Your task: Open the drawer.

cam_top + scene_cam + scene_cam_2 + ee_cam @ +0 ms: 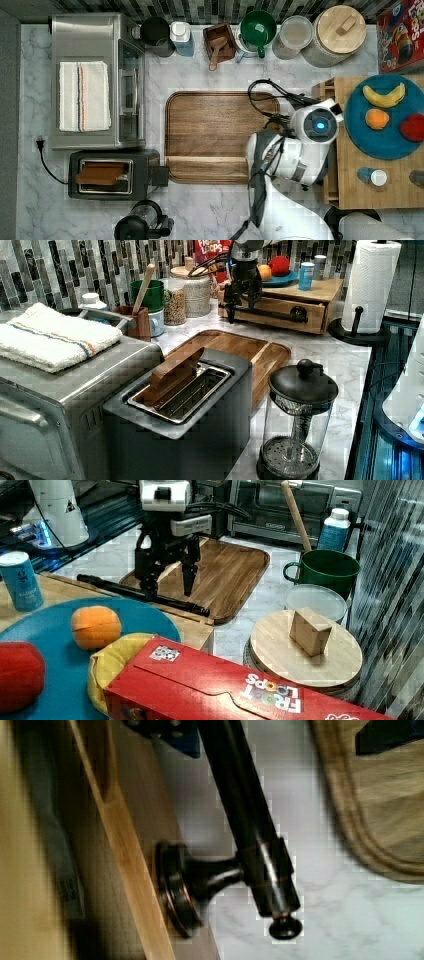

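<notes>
We're right at the drawer [272, 310] now, sitting in the bamboo stand [320, 290] at the far end of the counter [325, 360] in the left view, just past the dark wooden tray [240, 347]. Our gripper [167, 582] hangs over the black bar handle [145, 594], its fingers [189, 575] spread apart, one on each side of the bar as the right view shows it. The wrist view puts the bar [245, 820] and its end post [200, 875] close beneath us, with one finger tip dark at the picture's edge.

So where do we stand? We judge the approach done and the straddle set, but the squeeze not yet made. The drawer front looks to sit slightly proud of the stand in the left view, and the wrist view hints at a gap behind the front; we can't say for sure whether that is a real opening. Either way, most of the pull remains: close on the bar, then draw it out toward the tray.
</notes>
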Available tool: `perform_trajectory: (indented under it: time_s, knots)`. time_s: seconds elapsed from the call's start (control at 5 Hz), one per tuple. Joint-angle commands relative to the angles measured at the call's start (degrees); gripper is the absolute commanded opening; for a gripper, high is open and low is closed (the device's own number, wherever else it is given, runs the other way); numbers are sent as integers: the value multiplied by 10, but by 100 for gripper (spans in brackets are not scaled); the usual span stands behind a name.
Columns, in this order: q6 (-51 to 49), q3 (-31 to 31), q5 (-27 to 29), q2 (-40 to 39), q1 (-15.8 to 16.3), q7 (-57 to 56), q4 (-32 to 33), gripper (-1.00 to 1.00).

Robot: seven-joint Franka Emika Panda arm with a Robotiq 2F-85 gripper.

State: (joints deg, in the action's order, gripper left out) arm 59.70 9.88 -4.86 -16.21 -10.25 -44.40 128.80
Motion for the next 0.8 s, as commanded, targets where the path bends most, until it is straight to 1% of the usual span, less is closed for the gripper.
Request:
perform_trajectory:
  time_s: [0.2,0.4,0.6,0.8]
  knots:
    - [37,-101,-10,56,132,104,104,100]
    - [28,-122,-14,78,126,118,119,100]
    - [45,-130,-36,71,125,153,115,100]
    - [59,-130,-37,50,131,175,96,100]
